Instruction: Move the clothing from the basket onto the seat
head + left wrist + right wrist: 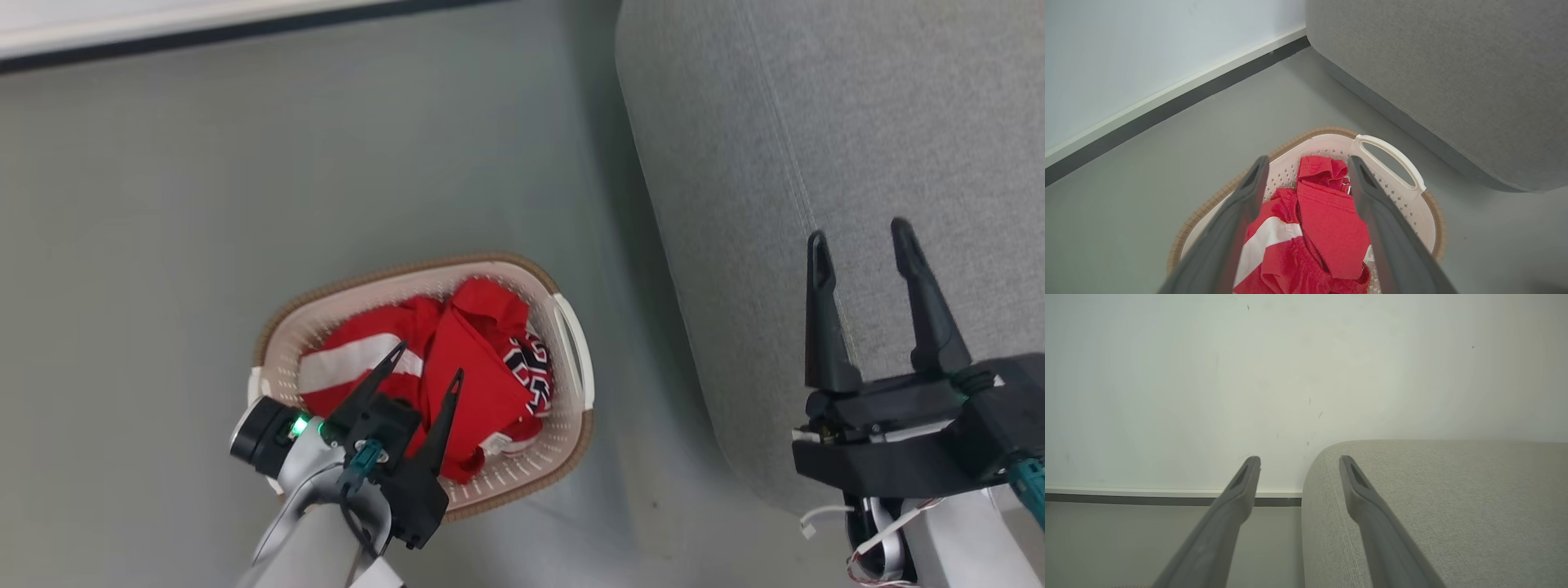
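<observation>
Left gripper (429, 361): jaws spread wide, nothing held. Hangs over near end of basket (392, 273), fingers pointing at clothing (486, 359); whether they touch it, cannot tell.
Clothing: both red pieces bunched inside basket. White stripe (351, 363) toward basket's left side, numerals (532, 374) next to right handle (571, 343).
Basket: on grey floor (204, 180), near seat (816, 122), on its left, not touching.
Right gripper (859, 229): jaws spread wide, empty, over seat close to its left edge.

Black, white-edged numerals (531, 371) on the crumpled red jersey (478, 367) cannot be read.
</observation>
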Available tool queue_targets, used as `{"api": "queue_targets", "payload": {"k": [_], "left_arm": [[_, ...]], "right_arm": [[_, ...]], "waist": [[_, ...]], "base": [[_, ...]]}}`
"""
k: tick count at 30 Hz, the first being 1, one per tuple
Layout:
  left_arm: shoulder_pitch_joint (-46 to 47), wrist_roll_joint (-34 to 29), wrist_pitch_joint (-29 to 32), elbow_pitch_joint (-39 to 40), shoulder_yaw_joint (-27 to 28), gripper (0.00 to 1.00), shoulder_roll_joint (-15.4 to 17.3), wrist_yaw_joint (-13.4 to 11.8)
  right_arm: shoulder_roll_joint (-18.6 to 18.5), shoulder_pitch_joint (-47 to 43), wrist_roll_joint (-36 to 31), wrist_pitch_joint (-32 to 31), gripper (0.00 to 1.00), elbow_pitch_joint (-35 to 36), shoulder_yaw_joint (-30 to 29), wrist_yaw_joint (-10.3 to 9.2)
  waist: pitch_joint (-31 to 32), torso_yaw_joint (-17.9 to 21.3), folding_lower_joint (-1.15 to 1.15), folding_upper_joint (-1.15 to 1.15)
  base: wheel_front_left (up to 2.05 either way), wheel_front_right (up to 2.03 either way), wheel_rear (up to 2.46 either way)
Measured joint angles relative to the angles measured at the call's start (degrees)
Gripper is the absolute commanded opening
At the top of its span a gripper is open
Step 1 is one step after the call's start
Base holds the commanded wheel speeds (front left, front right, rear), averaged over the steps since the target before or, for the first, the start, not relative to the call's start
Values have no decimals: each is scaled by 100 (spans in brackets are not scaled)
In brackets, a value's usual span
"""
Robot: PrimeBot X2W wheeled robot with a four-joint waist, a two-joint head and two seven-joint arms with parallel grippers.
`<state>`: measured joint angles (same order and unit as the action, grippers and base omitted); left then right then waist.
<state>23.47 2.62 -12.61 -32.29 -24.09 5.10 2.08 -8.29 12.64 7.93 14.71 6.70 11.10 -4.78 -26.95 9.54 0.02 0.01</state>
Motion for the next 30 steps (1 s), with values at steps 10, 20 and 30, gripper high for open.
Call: {"api": "queue_targets", "payload": {"k": [10, 20, 30], "left_arm": [[750, -337, 197, -658, -190, 100, 11, 53], [1594, -670, 314, -1165, -424, 100, 8, 145], [2353, -786, 446, -1512, -408, 100, 157, 154]], "right_arm": [[57, 399, -71, 1, 100, 544, -83, 0], [67, 737, -133, 1, 100, 1021, -178, 0], [130, 1067, -185, 2, 100, 1473, -180, 0]], "waist": [[-875, 302, 0, 0], [-1843, 515, -1, 0], [-2713, 647, -1, 0]], "base": [[0, 0, 0], [0, 0, 0], [0, 0, 0]]}}
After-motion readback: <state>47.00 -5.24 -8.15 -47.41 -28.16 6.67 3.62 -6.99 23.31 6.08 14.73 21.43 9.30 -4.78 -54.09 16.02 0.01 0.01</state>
